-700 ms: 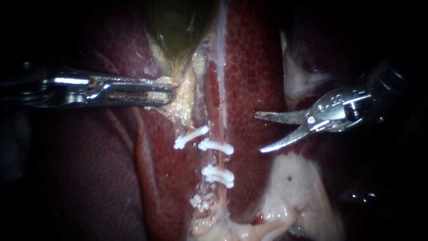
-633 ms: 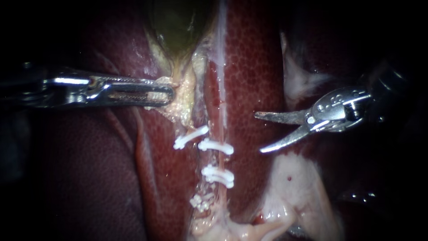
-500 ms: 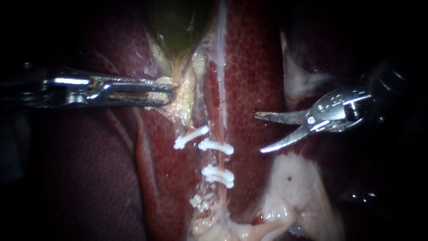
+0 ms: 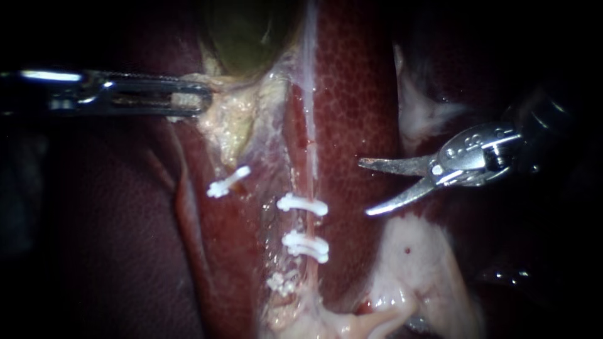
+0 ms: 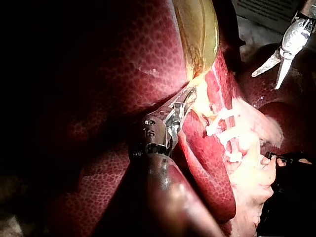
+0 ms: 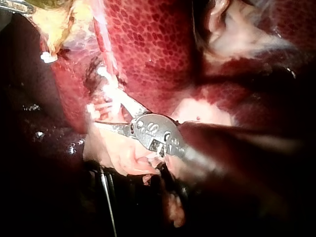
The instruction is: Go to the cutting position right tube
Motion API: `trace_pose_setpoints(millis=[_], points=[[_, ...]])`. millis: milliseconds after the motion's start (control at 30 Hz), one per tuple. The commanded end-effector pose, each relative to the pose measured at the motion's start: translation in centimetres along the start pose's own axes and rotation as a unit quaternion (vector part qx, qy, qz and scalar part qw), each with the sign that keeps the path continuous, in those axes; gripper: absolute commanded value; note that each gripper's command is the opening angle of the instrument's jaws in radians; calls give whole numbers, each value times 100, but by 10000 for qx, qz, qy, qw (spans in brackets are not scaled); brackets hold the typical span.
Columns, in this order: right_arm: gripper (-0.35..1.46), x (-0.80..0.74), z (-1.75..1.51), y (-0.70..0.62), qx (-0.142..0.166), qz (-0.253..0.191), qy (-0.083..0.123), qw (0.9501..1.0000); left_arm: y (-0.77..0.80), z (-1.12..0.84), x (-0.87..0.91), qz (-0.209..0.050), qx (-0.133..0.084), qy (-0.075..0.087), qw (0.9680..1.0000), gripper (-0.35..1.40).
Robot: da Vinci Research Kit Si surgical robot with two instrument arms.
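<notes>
Instruments total two: left instrument, jaws clamping gallbladder tissue; right instrument, jaws agape, near two clips.

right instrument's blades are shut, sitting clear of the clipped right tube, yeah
No. The endoscope view shows the right instrument with its blades open, a plain gap between them. It does sit clear of the clipped right tube.

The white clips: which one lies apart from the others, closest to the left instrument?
The slanted clip just below the left instrument; it sits alone, while the level clips are stacked on the right tube.
</notes>
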Motion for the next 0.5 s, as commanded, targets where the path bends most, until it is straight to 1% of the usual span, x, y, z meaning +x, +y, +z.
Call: trace_pose_setpoints(millis=[33,233,333,367,433,500], points=[[145,0,0,0,1,1,-1,10000,0,-1,-1,-9,-23,-10,10000,-35],[143,-2,2,0,27,-4,2,10000,1,-4,-1,18,-36,-13,10000,-35],[143,-6,6,0,48,-18,3,10000,1,-4,-1,18,-35,-13,10000,-35],[143,-10,10,-1,98,2,22,9999,1,-5,-1,18,-35,-12,10000,-35],[143,-18,17,-2,132,60,-23,9999,1,-5,-1,18,-34,-11,10000,-35],[143,-31,28,-3,163,154,-161,9996,1,-7,-2,17,-45,-14,10000,-35]])
